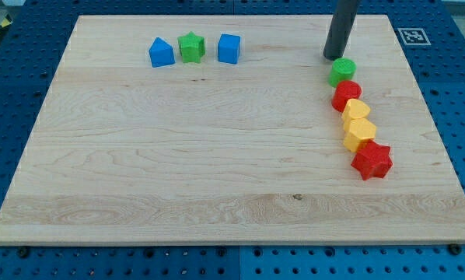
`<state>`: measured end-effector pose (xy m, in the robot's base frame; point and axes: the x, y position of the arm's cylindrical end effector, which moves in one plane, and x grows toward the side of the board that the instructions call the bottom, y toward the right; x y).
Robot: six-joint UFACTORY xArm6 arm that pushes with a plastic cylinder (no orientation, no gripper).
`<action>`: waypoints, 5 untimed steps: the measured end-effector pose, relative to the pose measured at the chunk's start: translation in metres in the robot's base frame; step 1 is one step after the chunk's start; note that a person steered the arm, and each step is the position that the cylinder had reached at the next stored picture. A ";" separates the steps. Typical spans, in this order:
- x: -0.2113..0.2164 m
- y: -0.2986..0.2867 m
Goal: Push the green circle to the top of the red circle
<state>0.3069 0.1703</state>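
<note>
So, no claw on this rig, nothing to open or grip, just dark rod; my tip (pixel 333 57) down on bench (pixel 178 155), holding nothing. Green circle (pixel 342 71) just below-right of tip, touching or nearly, can't tell. Red circle (pixel 346 95) right under green, touching. Two yellow blocks (pixel 358 123) and red star (pixel 372 160) trail further down. Blue pair plus green star (pixel 191 47) far off to tip's left.
</note>
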 end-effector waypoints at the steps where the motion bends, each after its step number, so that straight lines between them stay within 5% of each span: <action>1: 0.010 0.000; 3: 0.026 0.000; 5: -0.032 -0.065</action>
